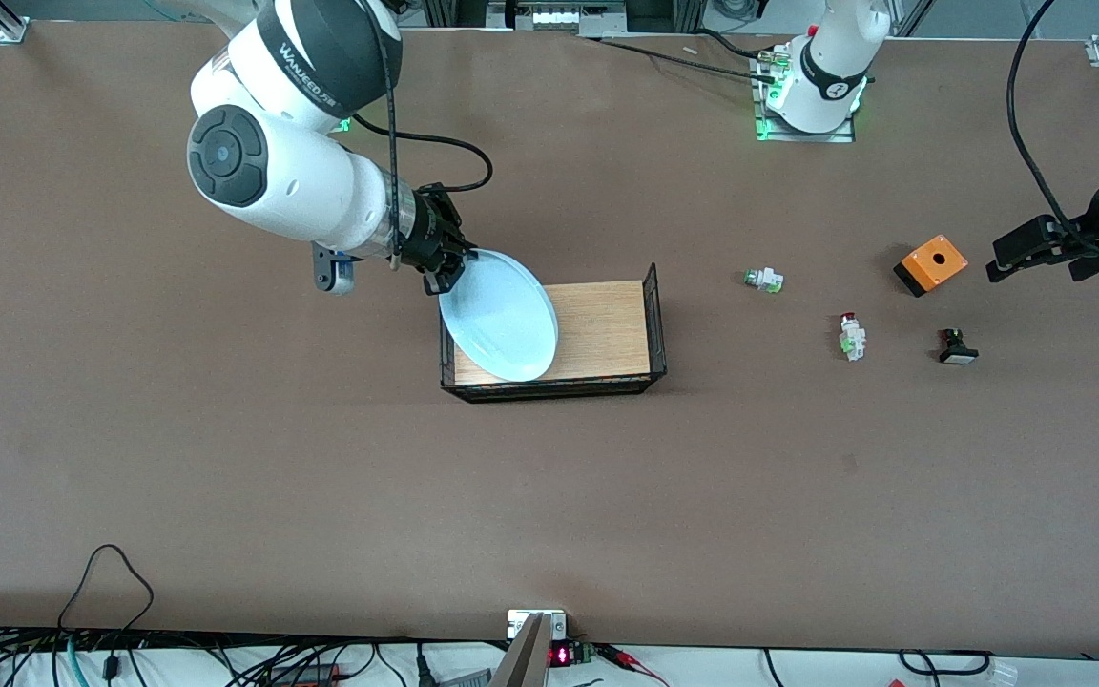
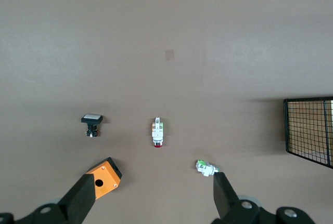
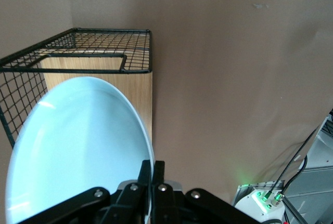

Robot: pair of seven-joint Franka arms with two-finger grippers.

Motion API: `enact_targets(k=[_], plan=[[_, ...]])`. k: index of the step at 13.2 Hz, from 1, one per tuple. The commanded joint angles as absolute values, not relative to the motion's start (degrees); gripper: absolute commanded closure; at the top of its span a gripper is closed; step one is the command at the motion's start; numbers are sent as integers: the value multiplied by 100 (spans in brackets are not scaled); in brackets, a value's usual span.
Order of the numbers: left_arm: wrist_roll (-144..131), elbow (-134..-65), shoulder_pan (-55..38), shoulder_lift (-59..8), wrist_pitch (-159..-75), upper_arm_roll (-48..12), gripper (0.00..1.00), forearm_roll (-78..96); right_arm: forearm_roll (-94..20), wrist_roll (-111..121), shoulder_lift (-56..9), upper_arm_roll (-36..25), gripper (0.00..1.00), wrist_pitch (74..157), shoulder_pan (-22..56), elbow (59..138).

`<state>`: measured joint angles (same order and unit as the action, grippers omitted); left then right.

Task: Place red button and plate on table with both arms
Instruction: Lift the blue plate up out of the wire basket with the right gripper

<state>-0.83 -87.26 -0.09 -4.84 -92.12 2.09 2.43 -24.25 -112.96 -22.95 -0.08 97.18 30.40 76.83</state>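
The light-blue plate (image 1: pixel 500 315) is tilted over the wire rack (image 1: pixel 607 382), at the rack's end toward the right arm. My right gripper (image 1: pixel 445 272) is shut on the plate's rim; the right wrist view shows the plate (image 3: pixel 78 141) clamped in the gripper (image 3: pixel 151 171). The red button (image 1: pixel 852 336) lies on the brown table (image 1: pixel 321 477), also in the left wrist view (image 2: pixel 158 132). My left gripper (image 1: pixel 996 265) is open and empty, over the table beside the orange box; in its wrist view (image 2: pixel 153 198) the fingers stand wide apart.
A white button with a green cap (image 1: pixel 763 280) lies between the rack and the red button. An orange box (image 1: pixel 931 264) and a black-bodied button (image 1: pixel 957 347) lie toward the left arm's end. The rack has a wooden floor (image 1: pixel 607 324).
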Motion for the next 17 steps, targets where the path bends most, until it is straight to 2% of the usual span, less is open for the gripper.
enact_targets(k=[1,8,11,17], plan=[[-18,-8895,35,-360,-9290,272,0,237,-2382,-11487,-2347,9,100,9957,3155,7655],[-9,-8903,272,-439,-9290,272,0,246,-2207,-11373,-2443,26,100,9949,3225,8059],[-9,-8912,290,-439,-9290,272,0,255,-1565,-11224,-2426,26,100,9661,3664,8217],[-9,-8912,307,-466,-9290,272,0,255,-1327,-11188,-2400,26,100,9414,4121,8376]])
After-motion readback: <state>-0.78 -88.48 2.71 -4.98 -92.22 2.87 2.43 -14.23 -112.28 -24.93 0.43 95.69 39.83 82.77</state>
